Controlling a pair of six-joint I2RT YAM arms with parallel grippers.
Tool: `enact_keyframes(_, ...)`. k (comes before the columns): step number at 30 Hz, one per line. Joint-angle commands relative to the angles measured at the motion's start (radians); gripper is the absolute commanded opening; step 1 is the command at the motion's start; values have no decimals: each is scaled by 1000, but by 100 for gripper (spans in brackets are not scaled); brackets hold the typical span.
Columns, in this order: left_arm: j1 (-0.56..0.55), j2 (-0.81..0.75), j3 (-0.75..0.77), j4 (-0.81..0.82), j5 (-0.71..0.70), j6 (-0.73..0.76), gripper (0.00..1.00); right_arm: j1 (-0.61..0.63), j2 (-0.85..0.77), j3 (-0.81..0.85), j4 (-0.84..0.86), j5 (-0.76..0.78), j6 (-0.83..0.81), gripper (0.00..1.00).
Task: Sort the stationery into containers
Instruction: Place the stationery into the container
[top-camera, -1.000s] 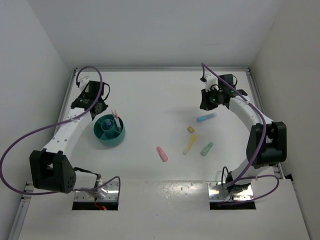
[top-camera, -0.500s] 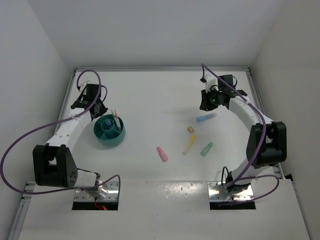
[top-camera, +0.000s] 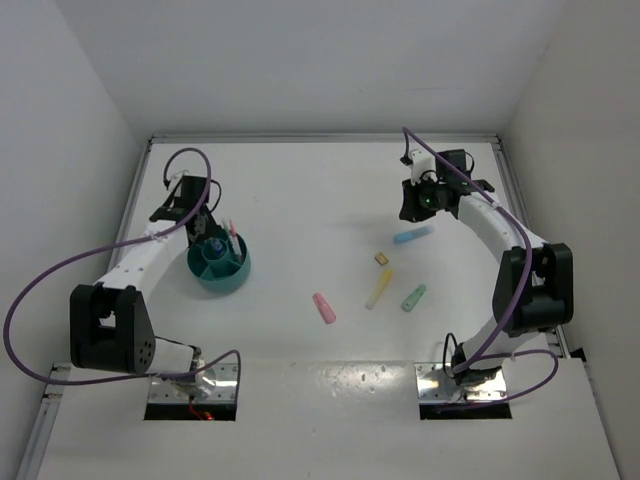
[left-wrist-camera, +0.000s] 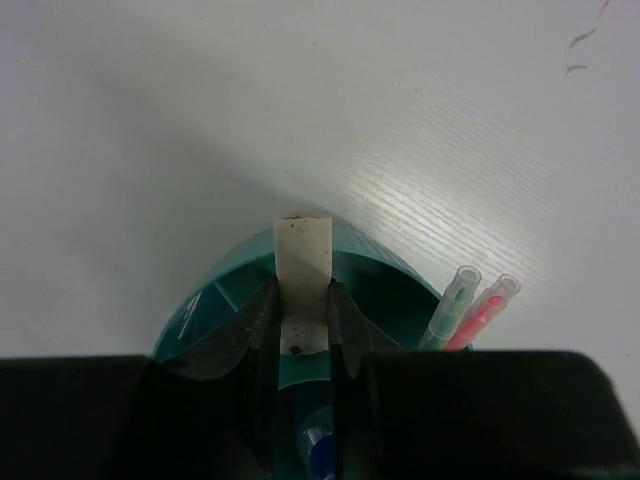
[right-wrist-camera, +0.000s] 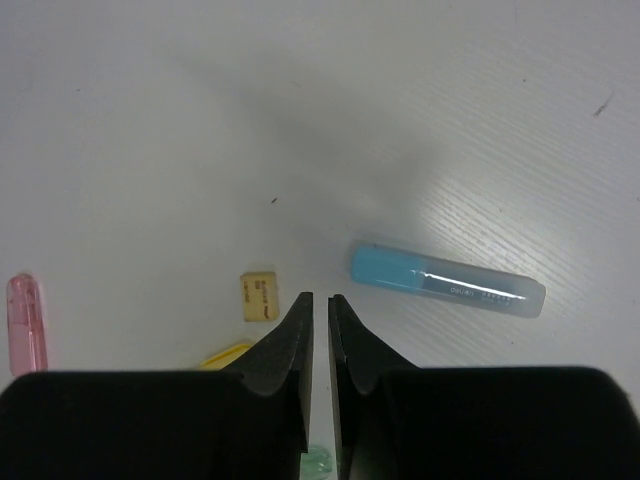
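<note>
My left gripper (left-wrist-camera: 302, 300) is shut on a small white eraser (left-wrist-camera: 302, 255) and holds it over the far rim of the dark-teal cup (left-wrist-camera: 215, 290). The cup (top-camera: 218, 264) holds a thin green pen (left-wrist-camera: 455, 298), a thin pink pen (left-wrist-camera: 487, 305) and a blue-capped tube (left-wrist-camera: 322, 455). My right gripper (right-wrist-camera: 319, 302) is shut and empty, above the table. A blue marker (right-wrist-camera: 445, 280) lies just right of it and a tan eraser (right-wrist-camera: 259, 296) just left. In the top view the left gripper (top-camera: 205, 225) is at the cup's far-left rim and the right gripper (top-camera: 420, 202) is above the blue marker (top-camera: 412, 237).
A tan eraser (top-camera: 381, 258), yellow marker (top-camera: 379, 288), green marker (top-camera: 413, 298) and pink marker (top-camera: 324, 308) lie loose on the white table right of centre. Walls close the table at the left, back and right.
My left gripper has moved right and nearer, from beside the cup to over its far-left rim. The right arm has not moved.
</note>
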Motion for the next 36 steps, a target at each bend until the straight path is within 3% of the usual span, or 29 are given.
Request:
enact_keyframes(1,-17,-18,-18,25,-8,6,4,-5,-29,-4,12,-19,-5,11)
enact_keyframes(7,-17,-27,-29,25,-29,6,14,-5,-29,-4,12,-19,-5,11)
enact_keyframes(9,-17,-27,-29,25,-29,6,23,-5,-29,-4,12,-19,-5,11)
enact_keyframes(10,-17,-27,-29,25,-29,6,35,-5,-29,-4,12,-19,-5,11)
enact_keyframes(14,-17,-27,-18,25,-40,6,49,-5,-29,-4,12,-19,-5,11)
enact_keyframes(22,-17,-70,74,-19,-96,6,51,-5,-29,-4,12,-28,-5,14)
enact_keyframes(24,-17,-95,93,-43,-126,6,46,-5,-29,-4,2,-49,-16,23)
enact_keyframes(25,-17,-112,104,-54,-168,6,38,-5,-29,5,-9,-61,-42,26)
enact_keyframes(26,-17,-165,116,-54,-182,-3,12,-5,-29,6,-9,-74,-60,28)
enact_keyframes(27,-17,-197,117,-54,-183,-3,1,-5,-29,6,-38,-84,-77,28)
enact_keyframes(28,-17,-233,117,-45,-183,11,0,5,-15,15,-65,-94,-105,22)
enact_keyframes(30,-17,-340,98,-5,-2,83,0,33,31,25,-116,-94,-159,0)
enact_keyframes(32,-17,-412,42,59,241,178,1,73,110,51,-162,-80,-189,0)
enact_keyframes(34,-17,-507,-1,81,360,221,37,106,157,74,-190,7,-189,11)
enact_keyframes(35,-17,-538,-26,91,403,255,52,122,169,75,-199,24,-189,29)
enact_keyframes(36,-29,-569,-78,91,447,267,64,154,169,75,-199,53,-189,36)
